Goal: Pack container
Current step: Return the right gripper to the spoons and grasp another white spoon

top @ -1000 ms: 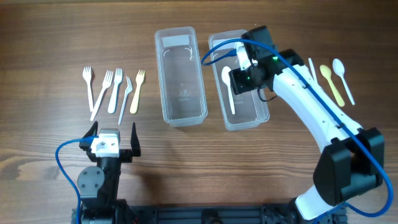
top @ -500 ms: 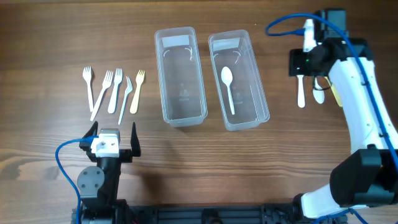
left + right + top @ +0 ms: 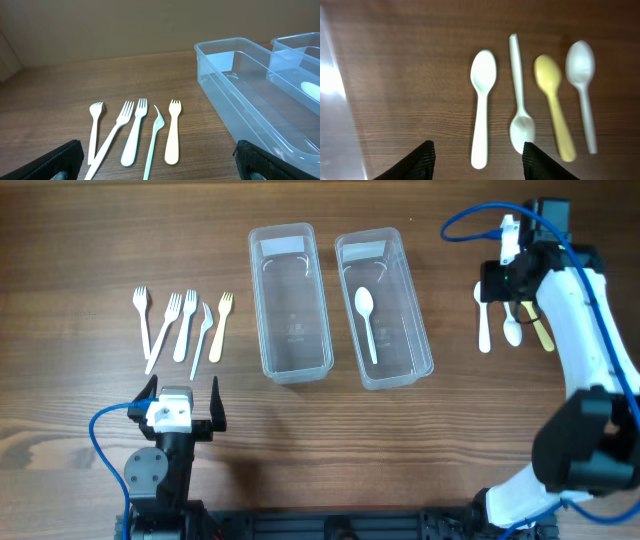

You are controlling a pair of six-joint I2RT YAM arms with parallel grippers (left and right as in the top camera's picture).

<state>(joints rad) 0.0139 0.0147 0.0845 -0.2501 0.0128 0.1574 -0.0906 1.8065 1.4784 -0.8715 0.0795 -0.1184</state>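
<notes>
Two clear plastic containers stand side by side. The left container is empty. The right container holds one white spoon. Several spoons lie at the right: a white spoon, a reversed white spoon, a yellow spoon and another white one. My right gripper hovers over them, open and empty, with the leftmost spoon's handle between its fingers. Several forks lie at the left. My left gripper is open and empty, near the front edge, below the forks.
The left wrist view shows the left container's wall and part of the right container to the right of the forks. The right wrist view shows a container's edge at the far left. A blue cable loops by each arm.
My right arm moved from over the right container to the right, above the loose spoons, leaving one white spoon inside the container. The left arm has not moved.
</notes>
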